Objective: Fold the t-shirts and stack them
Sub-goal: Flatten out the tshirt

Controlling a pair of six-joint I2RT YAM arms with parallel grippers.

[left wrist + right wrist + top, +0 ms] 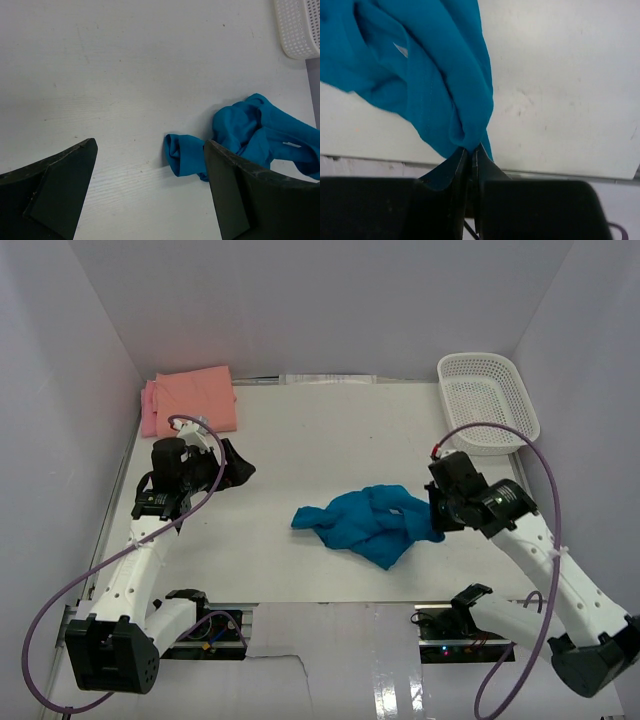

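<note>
Right jaws: closed, pinching an edge of the crumpled teal-blue t-shirt [368,523]. The t-shirt lies bunched near the centre of the surface [330,430], toward the right arm. Left jaws: wide open, holding nothing, positioned over bare surface to the left of the teal-blue t-shirt and apart from it. A folded salmon-orange t-shirt [197,398] overlaps a folded pink t-shirt [148,410] at the far left corner. A white mesh basket [488,400] sits at the far right corner.
</note>
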